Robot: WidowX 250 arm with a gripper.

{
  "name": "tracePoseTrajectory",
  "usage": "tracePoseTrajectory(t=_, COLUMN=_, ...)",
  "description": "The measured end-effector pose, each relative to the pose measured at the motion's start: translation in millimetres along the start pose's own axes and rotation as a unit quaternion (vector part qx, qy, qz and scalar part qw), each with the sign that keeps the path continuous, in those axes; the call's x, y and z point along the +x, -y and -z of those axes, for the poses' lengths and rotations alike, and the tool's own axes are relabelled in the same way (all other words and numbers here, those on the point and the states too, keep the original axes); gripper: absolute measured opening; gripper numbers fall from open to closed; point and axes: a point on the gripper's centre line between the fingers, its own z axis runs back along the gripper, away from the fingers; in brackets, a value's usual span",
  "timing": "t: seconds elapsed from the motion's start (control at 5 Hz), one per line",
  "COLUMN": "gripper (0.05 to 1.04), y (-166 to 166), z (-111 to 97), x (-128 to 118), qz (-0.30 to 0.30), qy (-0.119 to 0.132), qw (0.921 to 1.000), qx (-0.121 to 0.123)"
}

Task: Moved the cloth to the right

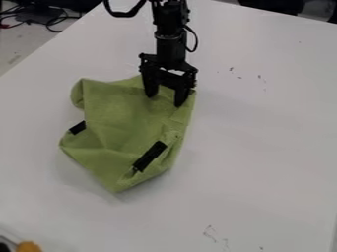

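1. White tabletop [263, 147] spreads across most of the frame, its far left edge slanting from the middle left up toward the top.
2. Yellowish-green cloth [121, 118] lies on it, left of centre, reaching from the upper left down into the lower left of the frame. It is rumpled and uneven in outline: a rounded fold bulges at its upper left corner, the left side bends inward beneath that, and the bottom narrows to a blunt point. Soft creases cross the middle, and the right side runs down at a slant, with smaller puckers near the lower right.
3. Black robot arm [171, 47] comes in from the top edge, just left of centre, and hangs down toward the cloth's upper right part.
4. Black gripper [165, 99] ends the arm there, its two fingers apart and pointing down, with their tips over the cloth near its upper right corner.
5. Dark cables [56, 20] lie in loops on the pale floor [19, 47] in the upper left corner.
6. Black strips mark the cloth: a longer one [149, 156] slants across its lower right part, a shorter one [78, 128] sits at its left edge.
7. Orange object [28, 246], partly cut off, is in the lower left corner.
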Motion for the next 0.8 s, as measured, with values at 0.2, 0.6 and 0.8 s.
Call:
tracePoseTrajectory(t=0.2, gripper=1.0, y=17, z=0, x=6, qz=0.017, qy=0.007, qw=0.9998, qx=-0.008)
tracePoseTrajectory(t=0.6, gripper=0.998, y=51, z=2, x=12, qz=0.06, qy=-0.003, qw=0.9982, qx=-0.009)
tracePoseTrajectory(t=0.8, gripper=0.999, y=68, z=2, x=1, qz=0.065, qy=0.017, qw=0.9975, qx=-0.022)
